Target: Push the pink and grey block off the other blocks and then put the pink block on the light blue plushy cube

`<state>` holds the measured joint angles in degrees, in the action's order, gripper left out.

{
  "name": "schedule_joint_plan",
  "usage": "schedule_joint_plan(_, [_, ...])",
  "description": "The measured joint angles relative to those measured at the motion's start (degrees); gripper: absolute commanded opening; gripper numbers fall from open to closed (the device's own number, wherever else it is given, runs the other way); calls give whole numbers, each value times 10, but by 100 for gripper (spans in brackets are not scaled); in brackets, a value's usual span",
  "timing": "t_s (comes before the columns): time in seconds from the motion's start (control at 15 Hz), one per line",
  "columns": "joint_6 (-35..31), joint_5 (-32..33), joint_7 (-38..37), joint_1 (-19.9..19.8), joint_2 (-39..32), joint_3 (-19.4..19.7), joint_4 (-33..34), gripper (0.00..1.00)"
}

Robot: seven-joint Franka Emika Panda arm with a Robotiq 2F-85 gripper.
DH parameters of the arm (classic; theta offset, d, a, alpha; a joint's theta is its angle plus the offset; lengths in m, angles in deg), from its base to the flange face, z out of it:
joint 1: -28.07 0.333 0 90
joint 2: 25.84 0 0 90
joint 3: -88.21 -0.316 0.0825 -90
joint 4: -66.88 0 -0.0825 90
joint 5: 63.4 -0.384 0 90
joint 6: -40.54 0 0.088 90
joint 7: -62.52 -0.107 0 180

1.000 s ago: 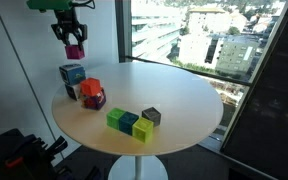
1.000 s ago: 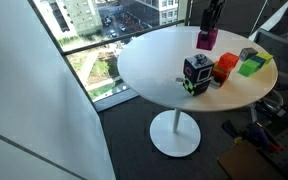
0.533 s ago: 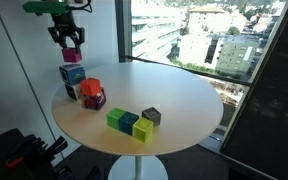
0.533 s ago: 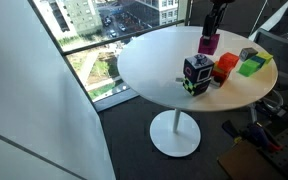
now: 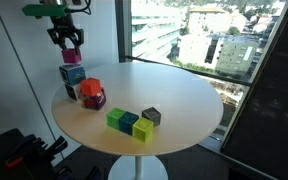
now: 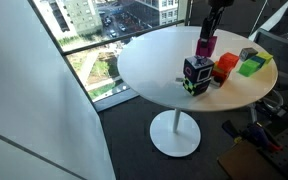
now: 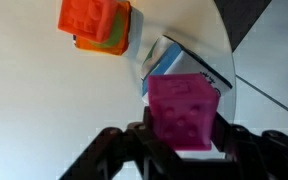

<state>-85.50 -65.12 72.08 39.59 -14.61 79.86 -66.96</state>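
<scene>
My gripper [image 5: 72, 50] is shut on the pink block [image 5: 72, 57] and holds it just above the light blue plushy cube [image 5: 72, 74] at the table's edge. In the other exterior view the pink block [image 6: 205, 45] hangs over the plushy cube [image 6: 197, 75]. In the wrist view the pink block [image 7: 184, 108] sits between my fingers [image 7: 184, 140], with the plushy cube [image 7: 167, 62] partly showing behind it. The grey block [image 5: 151, 116] lies on the table beside the green [image 5: 114, 119], teal-blue [image 5: 129, 123] and yellow-green [image 5: 143, 130] blocks.
A dark magenta lump with an orange-red top [image 5: 91, 93] stands right next to the plushy cube; it also shows in the wrist view [image 7: 94, 25]. The round white table [image 5: 184, 100] stands by a large window. Dark equipment sits on the floor near its base.
My gripper with the pink block has come down slightly over the plushy cube. In the last half second it has barely moved.
</scene>
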Motion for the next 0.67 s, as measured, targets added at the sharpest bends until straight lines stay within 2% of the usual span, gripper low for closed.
schedule_joint_plan(0.67, [-5,-5,0,6,0,-6,-6,30])
